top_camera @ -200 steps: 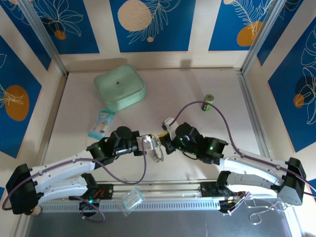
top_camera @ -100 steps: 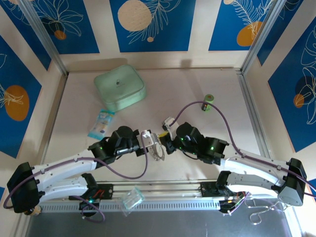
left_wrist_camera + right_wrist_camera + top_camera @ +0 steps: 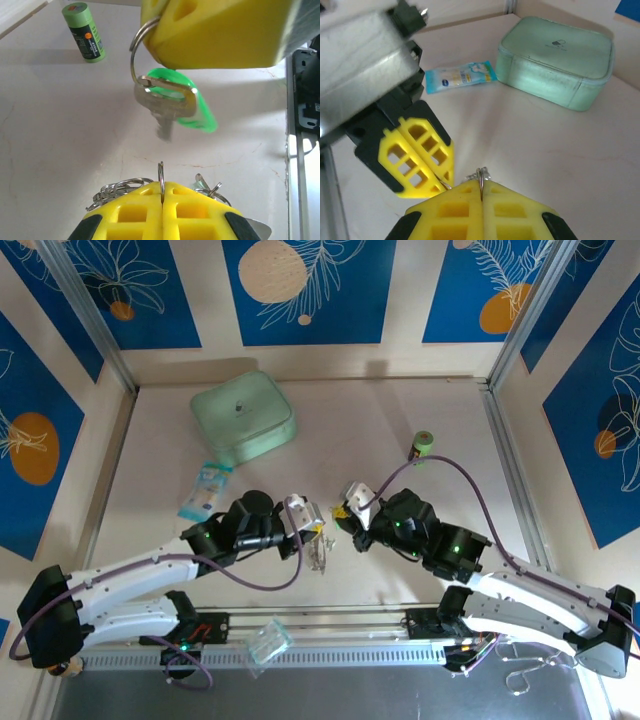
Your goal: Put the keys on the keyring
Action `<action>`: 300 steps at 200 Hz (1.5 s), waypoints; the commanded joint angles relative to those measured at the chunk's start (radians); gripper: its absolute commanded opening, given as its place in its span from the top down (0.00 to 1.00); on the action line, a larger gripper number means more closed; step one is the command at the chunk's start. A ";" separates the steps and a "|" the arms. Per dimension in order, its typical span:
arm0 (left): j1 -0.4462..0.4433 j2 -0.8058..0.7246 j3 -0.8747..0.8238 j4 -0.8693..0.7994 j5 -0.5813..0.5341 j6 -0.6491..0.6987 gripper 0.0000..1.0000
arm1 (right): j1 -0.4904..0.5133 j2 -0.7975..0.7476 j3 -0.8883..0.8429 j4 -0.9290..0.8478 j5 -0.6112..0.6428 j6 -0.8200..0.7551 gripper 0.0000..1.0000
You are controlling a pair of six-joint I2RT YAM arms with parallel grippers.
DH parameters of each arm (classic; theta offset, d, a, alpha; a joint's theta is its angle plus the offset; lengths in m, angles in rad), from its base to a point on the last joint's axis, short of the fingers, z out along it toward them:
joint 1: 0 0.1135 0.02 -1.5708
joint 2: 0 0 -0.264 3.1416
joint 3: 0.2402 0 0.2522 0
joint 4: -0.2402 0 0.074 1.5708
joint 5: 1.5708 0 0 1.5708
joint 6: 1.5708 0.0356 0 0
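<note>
Keyring (image 3: pixel 318 550) and keys (image 3: pixel 167 107) are up off the table (image 3: pixel 400 410), just nearer than its middle, each held by one claw.

Farthest left lies a blue-and-white packet (image 3: pixel 205 490) flat on the table, and behind it, toward the back wall, sits a mint-green rounded box (image 3: pixel 243 418). Both are well apart from the arms.

Next comes the left gripper (image 3: pixel 161 190), reaching toward the centre. Its yellow pads are pressed together with a thin wire ring pinched upright in the seam. That ring belongs to the keyring, whose silvery loops bunch up on either side of the pads and dangle below the claw in the overhead view.

Just to its right, the two keys hang in the air, the pale silver one in front with its blade pointing down and the green-headed one behind it. They share a small split ring, which runs up into the right gripper (image 3: pixel 481 186). This claw too is closed tight, nipping the ring between its pads. The two claws face each other tip to tip, very near; I cannot tell whether they touch.

Farther right and back, a green can (image 3: pixel 423 447) stands by itself.
</note>
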 commanded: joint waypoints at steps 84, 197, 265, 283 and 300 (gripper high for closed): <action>0.154 0.092 0.110 -0.053 0.383 -0.149 1.00 | -0.125 0.016 0.001 -0.063 -0.257 -0.301 1.00; 0.208 0.178 0.152 -0.077 0.490 -0.126 1.00 | -0.084 0.114 0.092 -0.091 -0.148 -0.409 1.00; 0.208 0.175 0.160 -0.083 0.481 -0.144 1.00 | -0.013 0.123 0.085 -0.100 -0.021 -0.477 1.00; 0.209 0.179 0.164 -0.081 0.481 -0.154 1.00 | -0.007 0.110 0.075 -0.100 -0.002 -0.483 1.00; 0.208 0.185 0.170 -0.088 0.478 -0.159 1.00 | -0.006 0.094 0.067 -0.096 0.010 -0.483 1.00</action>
